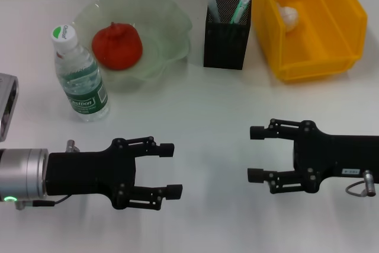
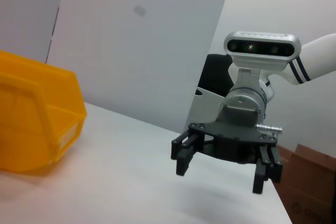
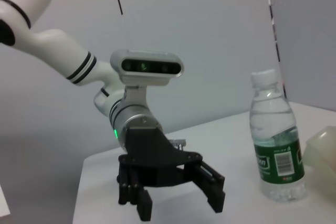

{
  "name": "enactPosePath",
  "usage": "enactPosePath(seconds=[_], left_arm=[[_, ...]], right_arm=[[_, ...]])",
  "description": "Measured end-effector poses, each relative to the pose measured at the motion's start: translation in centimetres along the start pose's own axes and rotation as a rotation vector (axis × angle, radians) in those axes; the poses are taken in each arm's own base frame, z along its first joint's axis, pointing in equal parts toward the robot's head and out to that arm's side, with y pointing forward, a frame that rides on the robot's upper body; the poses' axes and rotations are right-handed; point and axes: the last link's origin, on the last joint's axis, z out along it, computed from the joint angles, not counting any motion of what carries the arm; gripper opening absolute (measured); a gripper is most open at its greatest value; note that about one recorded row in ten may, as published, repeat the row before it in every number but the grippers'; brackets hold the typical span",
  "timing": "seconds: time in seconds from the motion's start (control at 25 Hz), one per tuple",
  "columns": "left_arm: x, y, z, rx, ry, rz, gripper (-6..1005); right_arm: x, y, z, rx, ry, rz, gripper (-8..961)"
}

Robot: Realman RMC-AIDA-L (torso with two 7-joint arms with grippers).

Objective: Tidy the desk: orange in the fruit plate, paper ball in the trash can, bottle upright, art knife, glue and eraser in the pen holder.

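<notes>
Partly hidden, items poke from the holder (image 1: 227, 31). Bottle (image 1: 80, 75) stands upright; left gripper (image 1: 170, 170) and right gripper (image 1: 256, 153) gape, holding nothing.

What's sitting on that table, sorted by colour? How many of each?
Orange: 1, the orange
Yellow: 1, the bin
Green: 1, the plate
Black: 1, the pen holder
Clear: 1, the bottle
White: 1, the paper ball
Total: 6

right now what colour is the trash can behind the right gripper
Yellow. The trash can shows best in the head view, with a paper ball inside.
</notes>
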Motion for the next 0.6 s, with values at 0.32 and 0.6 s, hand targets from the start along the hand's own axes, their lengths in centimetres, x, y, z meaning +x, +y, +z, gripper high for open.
enactPosePath(seconds=[0.32,0.6], left_arm=[[0.06,-0.13,-0.07,0.006,-0.001,0.008,844],[0.17,-0.32,-0.25,0.022,0.010,0.011,844]], right_arm=[[0.19,-0.25,0.84,0.000,0.027,-0.007,813],[-0.05,-0.46,0.91,-0.004,0.030,-0.011,813]])
